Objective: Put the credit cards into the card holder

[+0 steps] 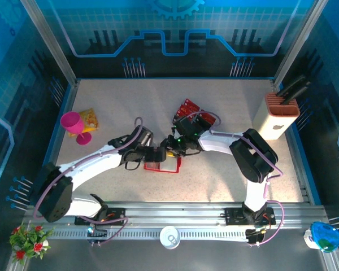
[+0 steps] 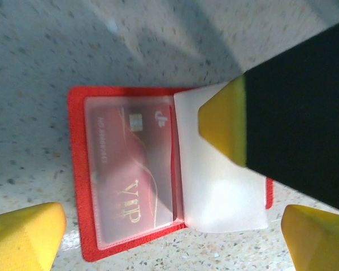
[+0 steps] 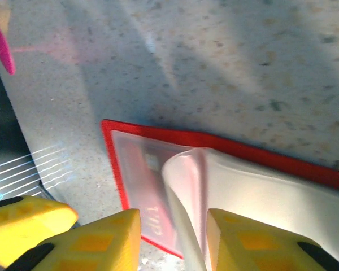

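From above, the card holder [image 1: 163,167] lies open on the table [image 1: 101,101], with my left claw [image 1: 157,153] and right claw [image 1: 173,148] meeting over it. Loose credit cards [image 1: 187,107] sit just behind my right arm. At my left wrist, my fingers [image 2: 22,234] stand wide apart, holding nothing, above a card [image 2: 130,169] tucked in the holder's clear pocket. At my right wrist, my jaws stand partly apart around the clear leaf [image 3: 186,186], perhaps grazing one pad
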Controlling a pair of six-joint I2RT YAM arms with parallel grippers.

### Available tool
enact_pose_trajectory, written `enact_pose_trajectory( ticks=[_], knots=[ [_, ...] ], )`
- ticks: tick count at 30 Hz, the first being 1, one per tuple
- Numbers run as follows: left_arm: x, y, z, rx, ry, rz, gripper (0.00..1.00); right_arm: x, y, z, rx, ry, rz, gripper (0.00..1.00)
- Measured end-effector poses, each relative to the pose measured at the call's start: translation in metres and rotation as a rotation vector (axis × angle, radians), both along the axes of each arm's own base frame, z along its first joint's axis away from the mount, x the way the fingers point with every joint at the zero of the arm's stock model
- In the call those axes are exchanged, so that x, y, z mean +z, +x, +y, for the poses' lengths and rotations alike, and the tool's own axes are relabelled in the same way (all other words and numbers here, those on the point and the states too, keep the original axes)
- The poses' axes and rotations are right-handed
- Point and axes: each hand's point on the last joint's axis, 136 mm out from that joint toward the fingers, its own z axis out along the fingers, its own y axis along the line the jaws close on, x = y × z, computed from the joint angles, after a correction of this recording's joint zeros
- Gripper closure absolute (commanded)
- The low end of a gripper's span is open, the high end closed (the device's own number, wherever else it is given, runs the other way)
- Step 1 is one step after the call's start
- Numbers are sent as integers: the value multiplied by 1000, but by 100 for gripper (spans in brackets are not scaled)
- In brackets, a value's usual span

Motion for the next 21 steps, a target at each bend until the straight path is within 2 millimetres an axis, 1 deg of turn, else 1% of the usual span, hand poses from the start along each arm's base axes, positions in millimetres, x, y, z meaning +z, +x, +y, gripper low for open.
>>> enact_pose_trajectory(
  ticks=[2,6,8,10,12,15,18,21],
  knots=[
    [11,2,7,30,-13,-25,1,7,1,7,8,17,-12,64],
    [27,4,21,94,-31,-56,1,22,9,21,13,47,-36,63],
    [33,5,28,124,-37,-68,1,23,11,28,17,55,-38,63],
    [39,7,34,152,-46,-82,1,19,13,36,24,55,-30,63],
    [42,8,37,168,-51,-91,1,10,13,45,30,48,-13,63],
    [44,8,40,185,-55,-91,1,-9,11,57,43,30,13,62],
    [43,7,42,197,-55,-82,1,-25,8,63,50,13,36,62],
    [43,7,42,198,-56,-80,1,-24,9,66,53,26,35,62]
  ],
)
